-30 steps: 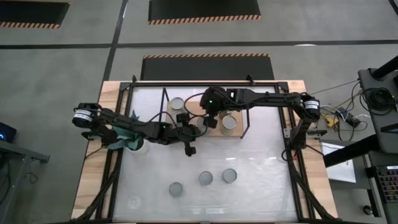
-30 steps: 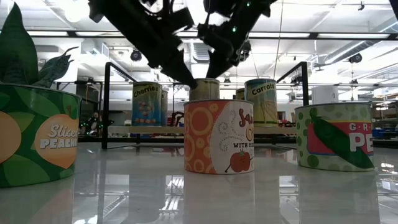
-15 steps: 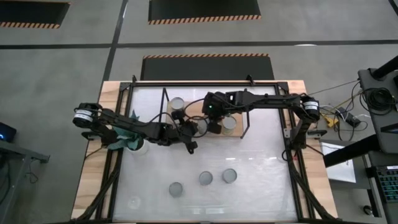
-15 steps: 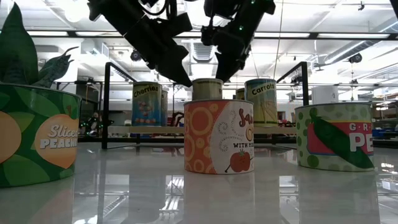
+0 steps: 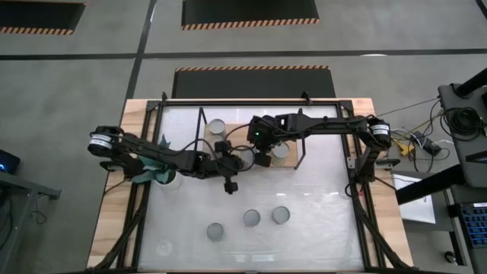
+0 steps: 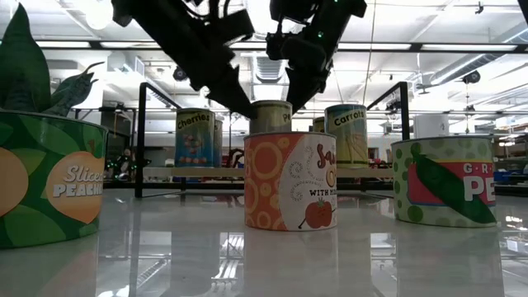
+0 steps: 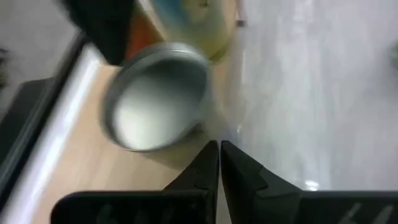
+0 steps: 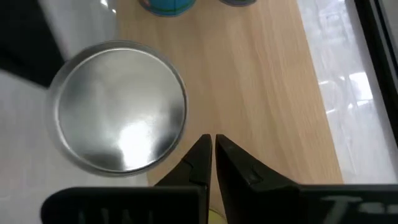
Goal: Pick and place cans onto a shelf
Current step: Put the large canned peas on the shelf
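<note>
The shelf (image 5: 228, 135), a light-wood board in a black frame, stands at the table's far middle. It carries several cans, among them a silver-topped one (image 5: 245, 156) near its front edge, which also shows in the left wrist view (image 7: 158, 96) and the right wrist view (image 8: 118, 115). My left gripper (image 5: 228, 185) is shut and empty, just off the shelf's near edge, left of that can. My right gripper (image 5: 261, 158) is shut and empty over the board, right of that can. Three more cans (image 5: 252, 218) stand on the table toward its near edge.
A white pot with a teal plant (image 5: 156, 173) stands at the table's left under my left arm. In the low view a peach can (image 6: 49, 181), an orange can (image 6: 290, 181) and a green can (image 6: 458, 181) stand in front. The black shelf frame (image 5: 298, 144) rises at the right.
My right gripper has moved from over the shelf's far part toward the table's near edge and now stands beside the silver-topped can, still shut. The cans stay where they were.
</note>
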`<act>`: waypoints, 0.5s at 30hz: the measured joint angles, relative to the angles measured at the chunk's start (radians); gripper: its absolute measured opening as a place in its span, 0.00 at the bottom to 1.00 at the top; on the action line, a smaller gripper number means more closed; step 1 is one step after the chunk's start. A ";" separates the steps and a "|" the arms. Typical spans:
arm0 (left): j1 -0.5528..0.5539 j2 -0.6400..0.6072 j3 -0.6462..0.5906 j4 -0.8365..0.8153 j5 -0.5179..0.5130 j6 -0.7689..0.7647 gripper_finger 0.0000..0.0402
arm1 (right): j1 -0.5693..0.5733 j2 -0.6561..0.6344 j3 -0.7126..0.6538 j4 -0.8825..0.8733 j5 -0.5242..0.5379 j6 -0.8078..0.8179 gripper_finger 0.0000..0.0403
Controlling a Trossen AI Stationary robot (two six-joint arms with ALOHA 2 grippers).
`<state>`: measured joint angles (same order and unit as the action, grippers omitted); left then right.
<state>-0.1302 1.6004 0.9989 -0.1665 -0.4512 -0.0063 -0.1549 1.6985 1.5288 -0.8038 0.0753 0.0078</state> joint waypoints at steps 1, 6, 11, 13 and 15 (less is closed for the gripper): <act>0.002 0.003 0.000 0.002 -0.015 0.000 0.00 | 0.001 0.000 0.000 0.001 0.000 0.000 0.03; 0.004 0.018 0.000 0.005 -0.070 0.005 0.00 | 0.008 0.000 0.000 -0.004 -0.004 0.007 0.03; 0.006 0.019 -0.001 -0.012 -0.201 -0.012 0.00 | 0.029 -0.002 0.000 -0.036 0.004 0.011 0.03; 0.006 0.019 -0.001 -0.010 -0.205 -0.014 0.00 | 0.038 -0.002 0.000 -0.054 0.000 0.017 0.03; 0.007 0.019 -0.001 -0.005 -0.206 -0.014 0.00 | 0.046 -0.002 0.000 -0.073 -0.007 0.026 0.03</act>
<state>-0.1235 1.6192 0.9981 -0.1713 -0.6574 -0.0204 -0.1087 1.6966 1.5288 -0.8768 0.0688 0.0338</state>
